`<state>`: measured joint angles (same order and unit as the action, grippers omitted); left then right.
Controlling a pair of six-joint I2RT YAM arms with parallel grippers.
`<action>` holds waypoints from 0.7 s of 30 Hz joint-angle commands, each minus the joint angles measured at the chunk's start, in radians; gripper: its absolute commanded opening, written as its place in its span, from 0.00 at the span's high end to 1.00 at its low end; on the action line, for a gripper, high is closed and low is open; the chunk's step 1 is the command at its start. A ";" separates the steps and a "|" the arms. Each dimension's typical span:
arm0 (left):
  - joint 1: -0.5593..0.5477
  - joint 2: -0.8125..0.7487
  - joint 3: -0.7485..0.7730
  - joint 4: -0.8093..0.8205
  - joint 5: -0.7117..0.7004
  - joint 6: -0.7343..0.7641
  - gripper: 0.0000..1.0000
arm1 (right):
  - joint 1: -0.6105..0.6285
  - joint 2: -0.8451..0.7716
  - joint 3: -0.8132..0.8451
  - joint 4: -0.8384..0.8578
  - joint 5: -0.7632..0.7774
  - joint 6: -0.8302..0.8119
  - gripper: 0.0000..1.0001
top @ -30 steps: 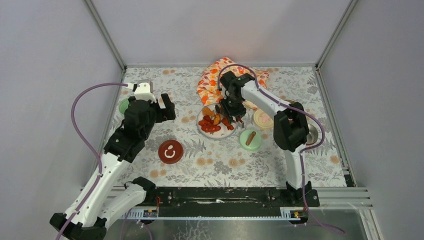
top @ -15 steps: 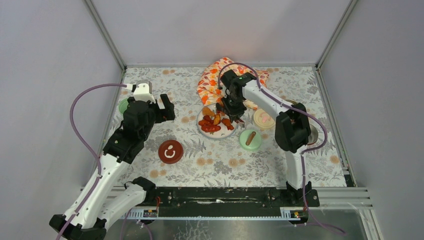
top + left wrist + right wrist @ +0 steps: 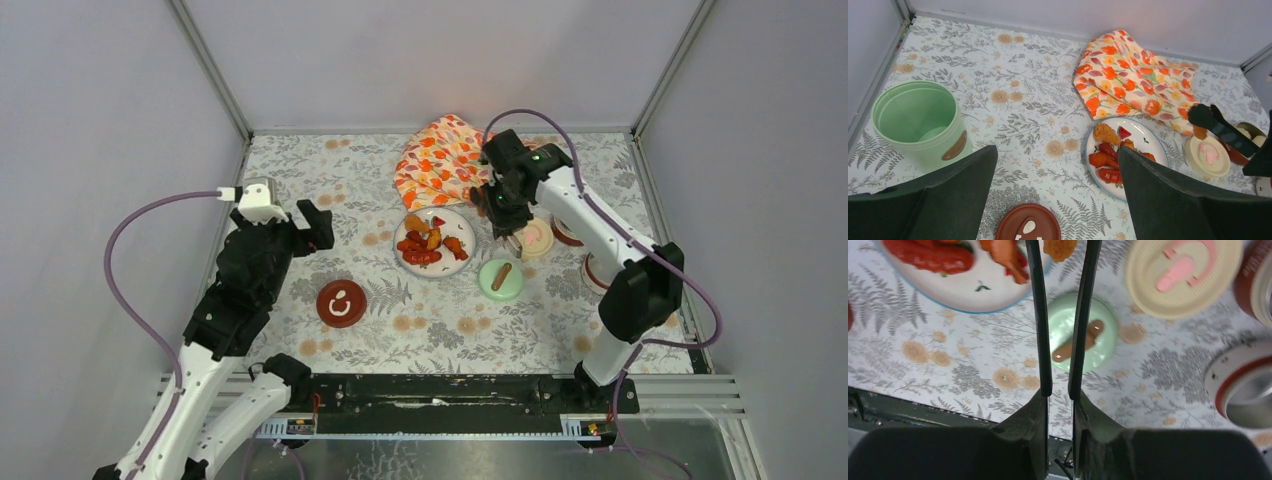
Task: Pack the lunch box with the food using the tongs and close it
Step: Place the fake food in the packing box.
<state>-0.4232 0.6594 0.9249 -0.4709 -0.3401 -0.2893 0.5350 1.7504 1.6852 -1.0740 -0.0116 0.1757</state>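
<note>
- The right jaws are pressed in close on the two thin arms of the tongs (image 3: 1037, 315), with a finger (image 3: 1028, 425) against each arm.
- The tongs' tips pinch one orange fried chunk (image 3: 1060, 247), held above the bench (image 3: 450, 330) just off the right rim of the plate (image 3: 993, 300).
- The green lid (image 3: 1078, 332) lies on the bench below the tongs' arms, with the cream lid (image 3: 1183, 275) to the right of the chunk.
- Two steel bowls (image 3: 1243, 390) stand open to the right of the lids.
- More red and orange food (image 3: 1103, 160) lies on the plate.
- The left jaws stand wide open at the left, holding nothing.
- The mint-green pot (image 3: 923, 125) stands upright and lidless to their left, and the dark red lid (image 3: 1028, 227) lies near them.
- The flowered cloth (image 3: 1128, 75) is crumpled beyond the plate.
</note>
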 commanded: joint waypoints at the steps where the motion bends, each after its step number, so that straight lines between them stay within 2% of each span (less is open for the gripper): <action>1: 0.008 -0.054 -0.023 0.063 -0.040 0.022 0.02 | -0.062 -0.122 -0.079 -0.043 0.100 0.072 0.86; 10: -0.008 -0.080 -0.055 0.068 -0.085 0.016 0.02 | -0.219 -0.318 -0.271 -0.068 0.165 0.155 0.86; 21: -0.096 -0.098 -0.070 0.073 -0.146 0.025 0.02 | -0.453 -0.487 -0.470 -0.026 0.135 0.235 0.85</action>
<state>-0.4919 0.5747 0.8665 -0.4633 -0.4290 -0.2825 0.1513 1.3354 1.2449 -1.1221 0.1143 0.3569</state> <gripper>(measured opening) 0.983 0.258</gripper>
